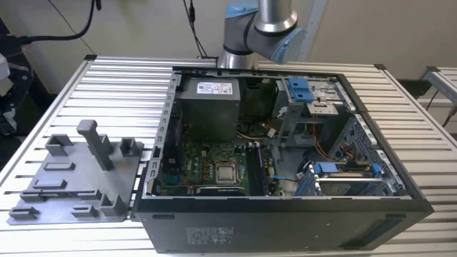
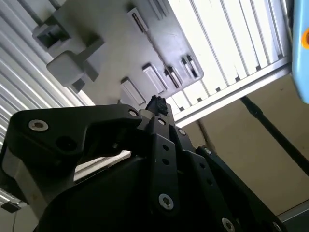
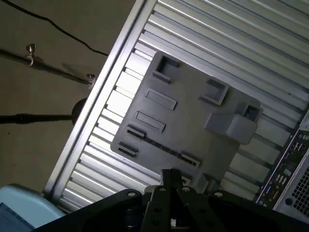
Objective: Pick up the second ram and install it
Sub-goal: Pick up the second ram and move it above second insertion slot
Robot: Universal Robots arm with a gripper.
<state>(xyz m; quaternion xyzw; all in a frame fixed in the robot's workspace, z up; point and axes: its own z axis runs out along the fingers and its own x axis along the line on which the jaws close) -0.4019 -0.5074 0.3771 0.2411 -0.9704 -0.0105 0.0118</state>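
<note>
A robot gripper (image 3: 170, 177) hangs above a grey plastic tray (image 3: 190, 128) on a slatted table (image 3: 231, 53), beside an open computer case (image 1: 286, 225). Whether the gripper is open or closed cannot be told. Where the second ram lies is too unclear to tell. Pickup and installation both appear still to do.

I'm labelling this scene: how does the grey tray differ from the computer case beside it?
The grey tray is a low, flat plate with small blocks standing on it; the computer case is a deep box. The tray is light grey, the case black. The tray lies at the exterior view's left, the case to its right, open on top with its motherboard showing. Both rest on the slatted table.
</note>
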